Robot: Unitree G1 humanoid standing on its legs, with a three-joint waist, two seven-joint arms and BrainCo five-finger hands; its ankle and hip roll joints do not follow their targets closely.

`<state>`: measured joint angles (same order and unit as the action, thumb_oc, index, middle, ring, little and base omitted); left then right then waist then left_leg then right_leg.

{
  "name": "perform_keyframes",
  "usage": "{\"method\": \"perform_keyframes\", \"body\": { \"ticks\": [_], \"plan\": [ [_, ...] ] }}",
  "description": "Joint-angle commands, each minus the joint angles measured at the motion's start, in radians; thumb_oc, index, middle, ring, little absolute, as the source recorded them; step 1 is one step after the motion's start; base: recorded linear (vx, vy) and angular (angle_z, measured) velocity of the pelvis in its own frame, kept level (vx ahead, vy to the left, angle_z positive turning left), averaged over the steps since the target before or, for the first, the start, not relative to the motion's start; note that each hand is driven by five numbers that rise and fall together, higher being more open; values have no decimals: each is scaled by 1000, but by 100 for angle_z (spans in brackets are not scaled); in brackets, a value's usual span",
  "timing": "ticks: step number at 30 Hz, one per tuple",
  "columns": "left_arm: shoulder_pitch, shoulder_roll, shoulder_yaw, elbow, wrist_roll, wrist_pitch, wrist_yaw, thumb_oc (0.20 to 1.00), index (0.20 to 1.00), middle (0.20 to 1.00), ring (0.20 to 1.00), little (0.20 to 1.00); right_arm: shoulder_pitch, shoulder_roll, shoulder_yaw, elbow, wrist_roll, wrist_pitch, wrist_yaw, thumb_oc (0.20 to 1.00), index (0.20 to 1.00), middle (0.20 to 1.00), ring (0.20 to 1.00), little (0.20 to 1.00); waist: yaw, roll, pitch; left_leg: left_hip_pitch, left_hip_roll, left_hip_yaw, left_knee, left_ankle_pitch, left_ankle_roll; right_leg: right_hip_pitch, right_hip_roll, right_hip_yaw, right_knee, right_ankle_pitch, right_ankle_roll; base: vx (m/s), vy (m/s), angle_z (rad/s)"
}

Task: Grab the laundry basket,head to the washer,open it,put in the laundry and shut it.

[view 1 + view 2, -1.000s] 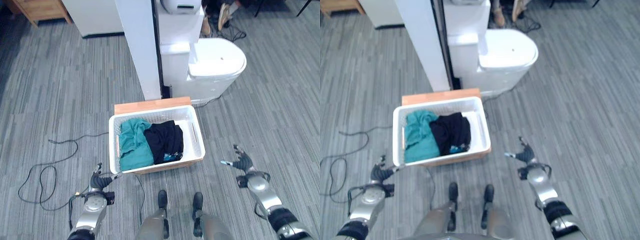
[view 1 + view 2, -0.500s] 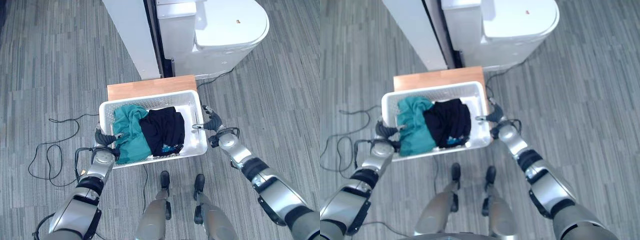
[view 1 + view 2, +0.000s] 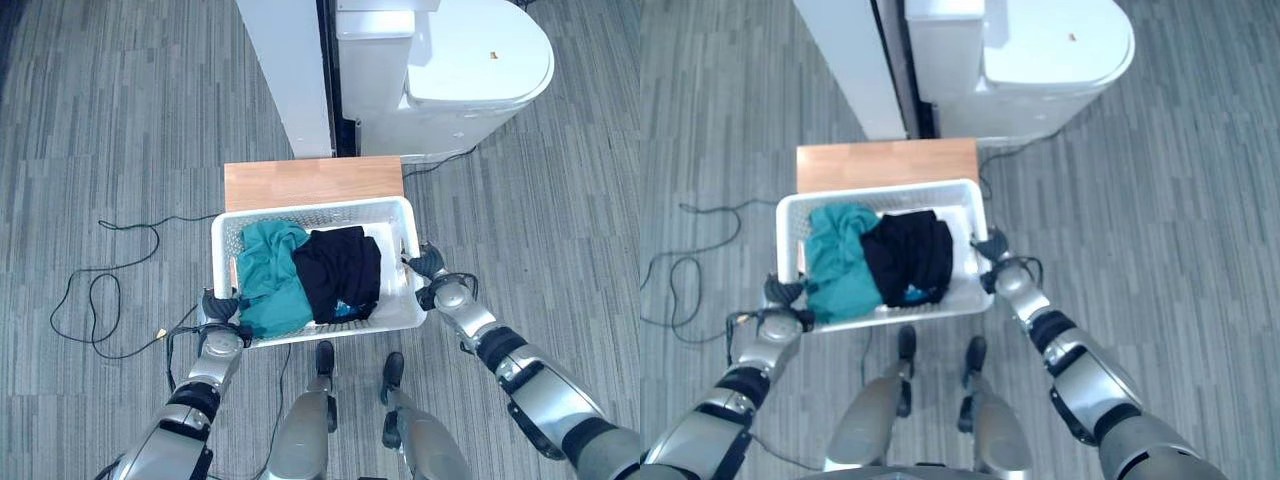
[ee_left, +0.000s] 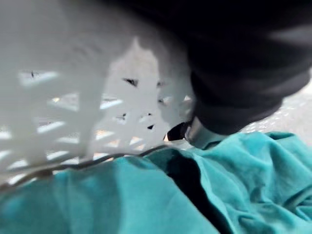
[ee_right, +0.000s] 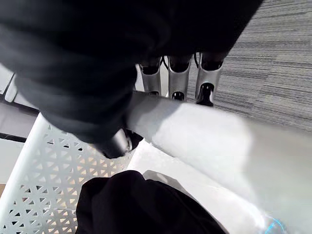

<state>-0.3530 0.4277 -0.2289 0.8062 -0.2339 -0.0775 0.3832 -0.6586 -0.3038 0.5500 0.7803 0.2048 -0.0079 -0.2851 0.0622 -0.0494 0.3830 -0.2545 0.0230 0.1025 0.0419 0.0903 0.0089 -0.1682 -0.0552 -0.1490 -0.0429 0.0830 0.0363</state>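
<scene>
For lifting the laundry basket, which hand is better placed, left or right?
Neither alone: the left hand is at the laundry basket's left rim, the right hand at its right rim, fingers under and thumb over. Probably both lift together.

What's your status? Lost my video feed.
Left hand and right hand shut on the laundry basket rims. Teal and black clothes inside. Basket on wooden stand. Nothing blocking.

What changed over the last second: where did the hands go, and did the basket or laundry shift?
Both hands came in from open floor to the laundry basket: left robot hand at its left rim, right robot hand gripping the right rim. Teal cloth and black cloth lie as before, basket on the wooden board.
</scene>
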Motion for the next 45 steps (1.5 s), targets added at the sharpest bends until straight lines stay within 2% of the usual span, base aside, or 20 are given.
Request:
{"method": "perform_keyframes", "body": {
  "ticks": [1, 5, 7, 12, 16, 21, 23, 24, 26, 28, 29, 30, 32, 36, 37, 40, 41, 42, 43, 45],
  "plan": [
    [49, -28, 2, -153, -7, -62, -30, 200, 200, 200, 200, 200, 121, -10, -43, -189, -20, -68, 32, 200, 200, 200, 200, 200, 0, -19, -29, -13, -17, 11, 3, -82, -21, -61, -33, 43, 117, -138, 70, -9, -80, -1],
    [132, -39, 11, -343, 25, -71, -64, 200, 200, 200, 200, 200, 272, -63, -134, -383, -56, -82, 47, 200, 200, 200, 200, 200, -21, -17, -48, 26, -15, 15, -1, -94, -21, -27, -30, 40, 117, -157, 65, -12, -76, -5],
    [132, -39, 11, -344, 25, -70, -64, 200, 200, 200, 200, 200, 273, -63, -135, -384, -56, -81, 47, 200, 200, 200, 200, 200, -21, -17, -52, 22, -14, 15, -2, -91, -21, -30, -30, 40, 115, -154, 65, -13, -69, -3],
    [257, -32, 17, -525, 47, -60, -158, 200, 200, 200, 200, 200, 512, -126, -279, -620, -91, -103, 91, 200, 200, 200, 200, 200, -69, -17, -89, 82, 3, 20, 20, -110, -29, 32, -9, 57, 111, -184, 48, -6, -109, -5],
    [291, -33, 7, -581, 46, -57, -194, 200, 200, 200, 200, 200, 590, -127, -328, -682, -91, -115, 107, 200, 200, 200, 200, 200, -94, -18, -105, 99, 7, 14, 51, -128, -29, 45, 8, 89, 107, -186, 43, -26, -42, -22],
    [309, -37, -29, -656, 44, -59, -220, 200, 200, 200, 200, 200, 694, -135, -412, -769, -106, -133, 109, 200, 200, 200, 200, 200, -166, -4, -151, 119, -39, -76, 41, -150, -24, 27, 43, 192, 107, -169, 45, -22, 54, -58],
    [310, -30, -39, -666, 55, -54, -232, 200, 200, 200, 200, 200, 730, -137, -440, -796, -109, -133, 112, 200, 200, 200, 200, 200, -201, 4, -171, 135, -34, -43, 20, -150, -13, 21, 50, 226, 101, -158, 51, 6, 149, -106],
    [322, -14, -34, -694, 68, -58, -236, 200, 200, 200, 200, 200, 760, -122, -465, -832, -98, -143, 118, 200, 200, 200, 200, 200, -248, 8, -169, 158, -22, 51, 0, -156, 0, -12, 64, 275, 119, -141, 66, -41, 166, -80],
    [325, -10, -29, -699, 71, -61, -231, 200, 200, 200, 200, 200, 756, -113, -461, -838, -93, -144, 120, 200, 200, 200, 200, 200, -250, 5, -167, 158, -14, 99, 2, -157, 1, -31, 69, 290, 123, -127, 73, -59, 97, -129],
    [333, -1, -10, -725, 60, -74, -212, 200, 200, 200, 200, 200, 729, -108, -448, -852, -86, -152, 120, 200, 200, 200, 200, 200, -240, -1, -156, 186, 24, 229, 12, -181, -1, -64, 36, 177, 142, -114, 87, -35, -6, -204],
    [333, -1, -10, -725, 59, -74, -212, 200, 200, 200, 200, 200, 729, -108, -448, -852, -86, -152, 120, 200, 200, 200, 200, 200, -238, -1, -154, 189, 24, 230, 13, -182, -1, -63, 36, 178, 143, -115, 88, 65, -84, -206],
    [340, 0, -1, -727, 46, -76, -205, 200, 200, 200, 200, 200, 718, -101, -437, -844, -89, -158, 114, 200, 200, 200, 200, 200, -217, 10, -160, 226, 64, 292, 11, -206, -22, -59, -30, -47, 165, -156, 85, 61, -119, -210],
    [360, -8, 15, -715, 42, -72, -206, 200, 200, 200, 200, 200, 708, -99, -425, -831, -109, -157, 117, 200, 200, 200, 200, 200, -199, 7, -189, 264, 105, 412, 17, -199, -44, -29, -105, -289, 172, -174, 62, 108, -236, -255],
    [387, -23, 19, -696, 54, -65, -229, 200, 200, 200, 200, 200, 733, -99, -445, -830, -106, -151, 122, 200, 200, 200, 200, 200, -220, 4, -212, 288, 135, 451, 103, -239, -52, -12, -86, -226, 151, -185, 54, 167, -170, -133],
    [393, -29, 15, -698, 52, -67, -234, 200, 200, 200, 200, 200, 743, -103, -452, -836, -102, -152, 122, 200, 200, 200, 200, 200, -226, 5, -209, 279, 160, 451, 184, -257, -54, 2, -73, -199, 143, -193, 41, 226, -238, -62],
    [394, -50, -5, -700, 21, -72, -223, 200, 200, 200, 200, 200, 743, -130, -460, -836, -81, -158, 109, 200, 200, 200, 200, 200, -212, 12, -182, 220, 218, 345, 406, -198, -91, 60, -13, -138, 123, -222, -2, 244, -233, -48],
    [398, -55, -22, -699, 9, -73, -223, 200, 200, 200, 200, 200, 739, -133, -454, -836, -69, -150, 110, 200, 200, 200, 200, 200, -192, 7, -173, 152, 145, 226, 419, -227, -72, 93, 5, -99, 109, -236, -11, 199, -121, -107],
    [398, -55, -23, -699, 9, -73, -222, 200, 200, 200, 200, 200, 740, -133, -455, -836, -68, -150, 110, 200, 200, 200, 200, 200, -193, 7, -174, 151, 143, 224, 420, -230, -70, 93, 4, -101, 109, -238, -10, 119, -63, -102],
    [404, -58, -27, -698, 8, -75, -227, 200, 200, 200, 200, 200, 737, -133, -453, -838, -67, -151, 113, 200, 200, 200, 200, 200, -182, -2, -172, 111, 84, 184, 385, -240, -44, 95, 1, -84, 99, -224, -7, 78, -5, -72],
    [418, -59, -31, -695, 12, -74, -228, 200, 200, 200, 200, 200, 736, -134, -443, -831, -66, -153, 115, 200, 200, 200, 200, 200, -157, -1, -169, 58, 10, 99, 307, -237, -34, 112, 13, -31, 97, -230, 6, 255, -7, -68]
  ]
}}
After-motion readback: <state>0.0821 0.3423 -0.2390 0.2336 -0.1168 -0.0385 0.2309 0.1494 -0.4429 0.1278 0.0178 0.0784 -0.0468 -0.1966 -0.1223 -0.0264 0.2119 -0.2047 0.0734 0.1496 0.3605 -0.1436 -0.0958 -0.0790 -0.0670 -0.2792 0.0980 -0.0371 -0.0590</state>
